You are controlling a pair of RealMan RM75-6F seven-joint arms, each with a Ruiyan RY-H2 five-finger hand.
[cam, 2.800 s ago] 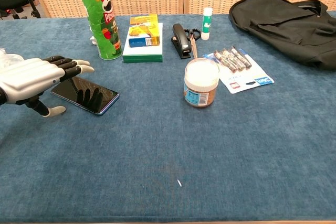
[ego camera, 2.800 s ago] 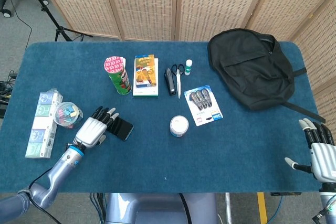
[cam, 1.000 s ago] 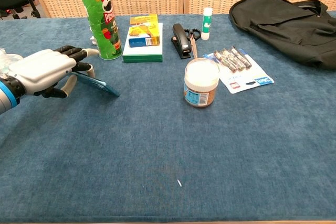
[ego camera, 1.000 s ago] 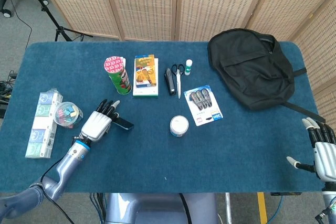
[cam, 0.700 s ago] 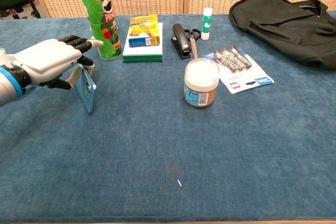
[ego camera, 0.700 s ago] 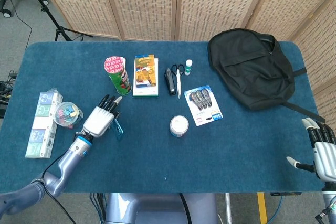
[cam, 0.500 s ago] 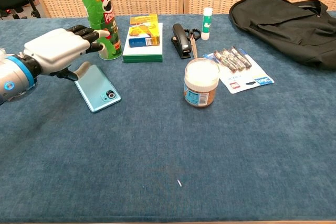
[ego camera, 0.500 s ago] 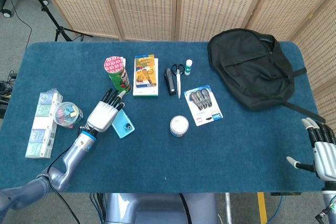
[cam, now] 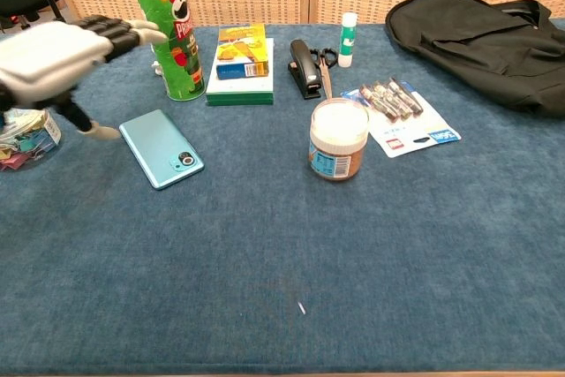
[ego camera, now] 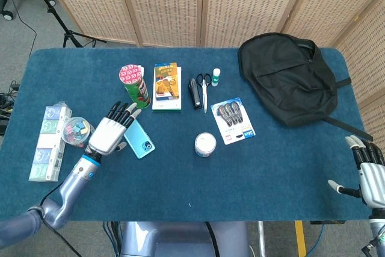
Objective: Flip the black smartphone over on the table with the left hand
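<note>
blue table (ego camera: 180, 173), wicker screens behind | head view: smartphone (ego camera: 139, 139) flat, teal back + camera side up, just right of left hand (ego camera: 108, 133), fingers spread, holds nothing; right hand (ego camera: 368, 176) at table's right edge, fingers apart, empty | chest view: left hand (cam: 48, 55) above table, apart from phone (cam: 161, 148); chips can (cam: 168, 28) just behind

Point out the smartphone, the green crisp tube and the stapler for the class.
smartphone (cam: 161, 149), chest view, middle of its teal back.
green crisp tube (cam: 170, 37), chest view, middle of its side.
stapler (cam: 305, 69), chest view, top of its black body.
</note>
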